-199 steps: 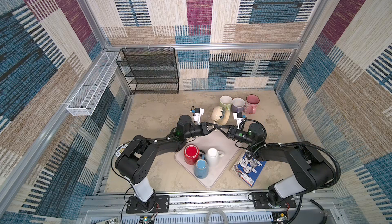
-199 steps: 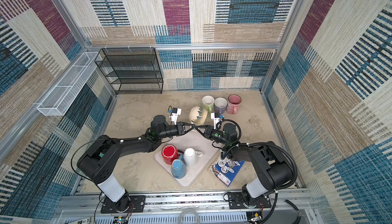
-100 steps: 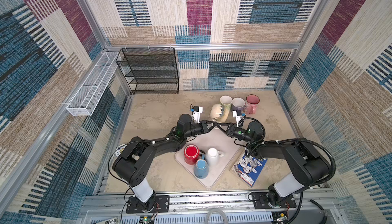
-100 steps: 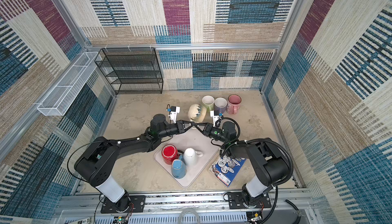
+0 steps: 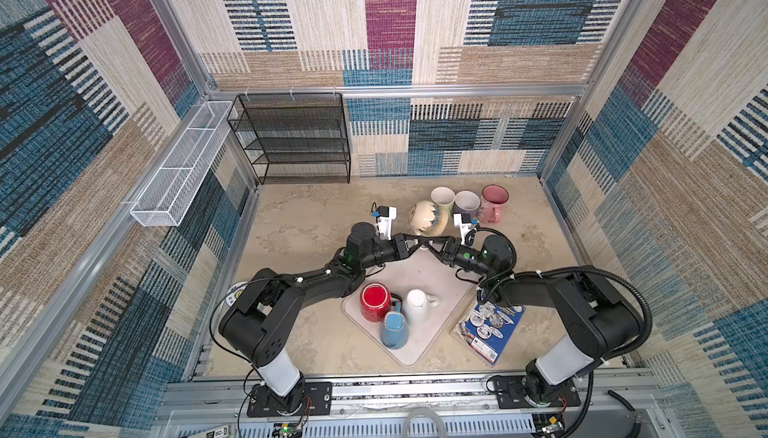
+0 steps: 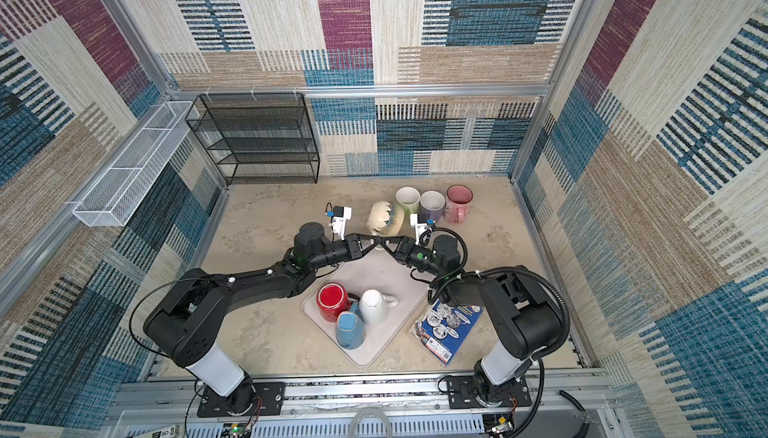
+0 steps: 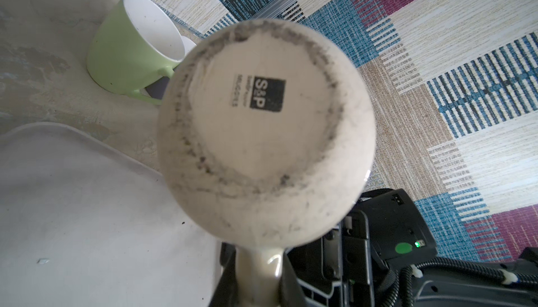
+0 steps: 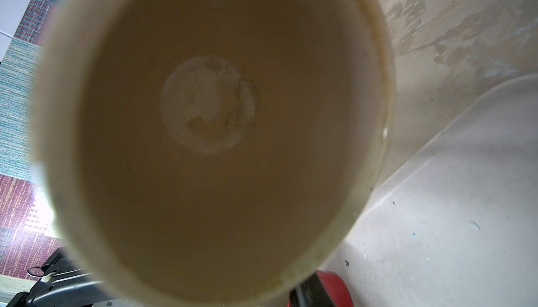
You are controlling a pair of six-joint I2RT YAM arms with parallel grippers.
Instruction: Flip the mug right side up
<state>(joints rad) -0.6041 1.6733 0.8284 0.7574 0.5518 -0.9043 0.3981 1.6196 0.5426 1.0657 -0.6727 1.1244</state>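
Mug (image 5: 428,218) on its side, above frame middle, by tray (image 5: 438,278) corner | left gripper (image 5: 415,243) pinches its handle (image 7: 259,273) | right gripper (image 5: 436,242): cannot tell its grip | may slip and drop if pinch loosens

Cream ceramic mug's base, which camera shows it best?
The left wrist view: the cream ceramic mug presents its base to the lens, black square stamp readable. The right wrist view looks into its mouth instead. Both top views show only its side, small and tipped over.
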